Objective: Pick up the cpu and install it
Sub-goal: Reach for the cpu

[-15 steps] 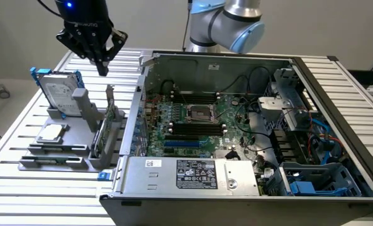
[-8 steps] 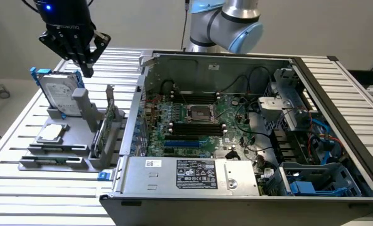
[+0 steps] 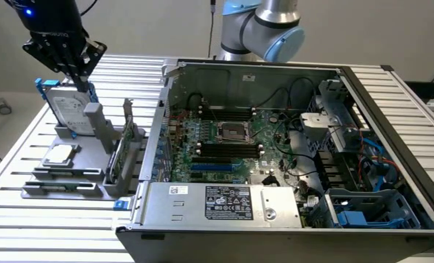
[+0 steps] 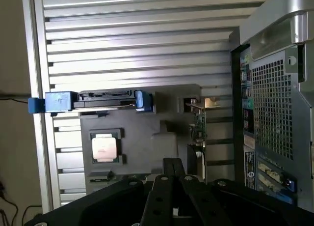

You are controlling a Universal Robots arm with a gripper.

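Fingers (image 4: 164, 189) come first in the wrist view, dark and pressed together with nothing between them. In the exterior view they hang above the upright hard drive (image 3: 69, 112) in its blue frame. Whether they touch its top edge I cannot tell.

Below the fingers and out past the hard drive, the cpu (image 4: 104, 148) lies flat in a shallow pocket of the grey holder (image 4: 142, 152) on the slatted table (image 4: 137, 39). Its silver top faces up and nothing is on it. Away on the fingers' far side, inside the open computer case (image 3: 255, 67), the black socket (image 3: 230, 131) sits on the green board, well apart from the cpu.

The step in hand looks like the approach for the pick-up, with the cpu not yet lifted.

To do it well:
- The fingers would have to be centred over the cpu, not the hard drive.
- They would have to be spread wider than the cpu before going down.
- A straight drop seems safest, because the hard drive and the holder's grey posts stand close by and could be knocked.
- Closing on two opposite edges should keep the cpu level.
- A light grip is wise, since a tilted cpu could catch in the pocket.
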